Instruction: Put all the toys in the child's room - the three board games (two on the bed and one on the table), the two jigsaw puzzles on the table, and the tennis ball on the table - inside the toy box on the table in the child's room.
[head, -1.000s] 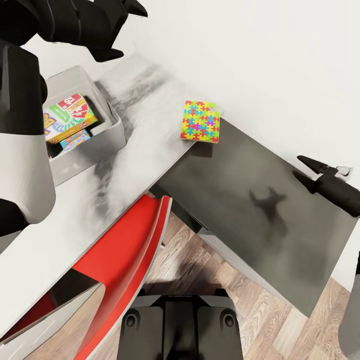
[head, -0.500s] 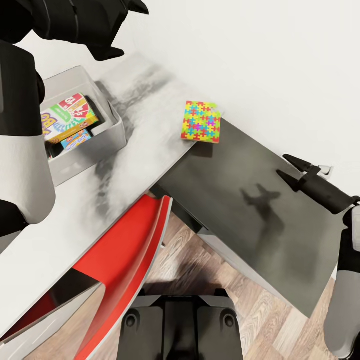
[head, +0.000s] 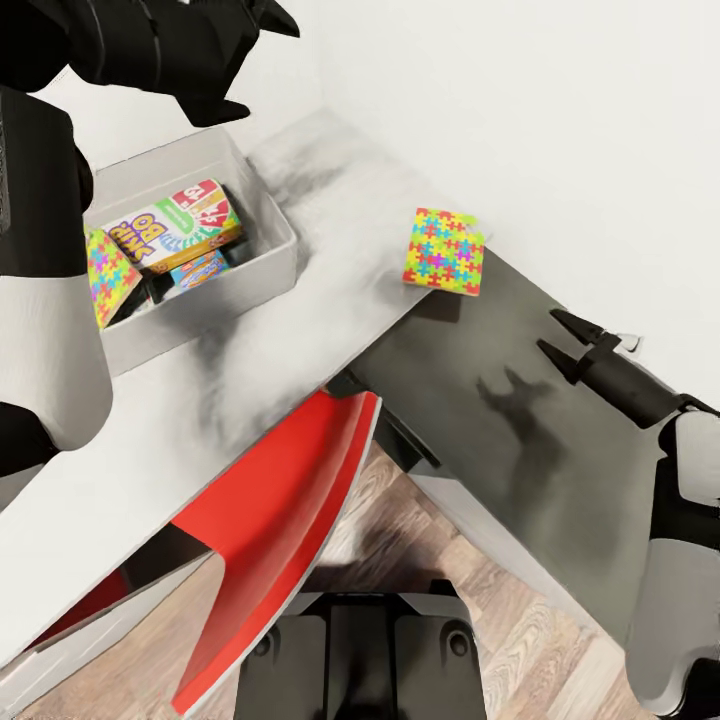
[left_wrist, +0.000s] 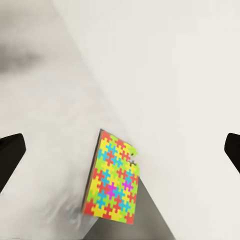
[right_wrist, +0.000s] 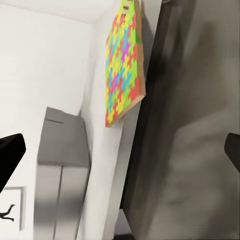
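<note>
I take the toy box (head: 262, 285) as my landmark. It sits on the light grey top of the table (head: 330, 300), near the wall corner. Inside it I see the SKIP-BO box (head: 178, 226) lying tilted, a smaller blue game box (head: 198, 270) just below it, and one jigsaw puzzle (head: 108, 275) leaning on edge at the end of the bin nearest my left arm.

The second jigsaw puzzle (head: 444, 251) lies flat well apart from the toy box, on the table's light top right where it meets the dark grey wing (head: 520, 420), close to the wall.

My left gripper (head: 250, 55) hangs above the toy box's far end; jaws spread, nothing between them. In the left wrist view the second puzzle (left_wrist: 113, 181) lies between the two dark fingertips (left_wrist: 10, 152).

My right gripper (head: 560, 340) hovers over the dark wing, on the far side of the second puzzle from the toy box, jaws apart and empty. A red chair (head: 270, 510) stands below the table edge.
</note>
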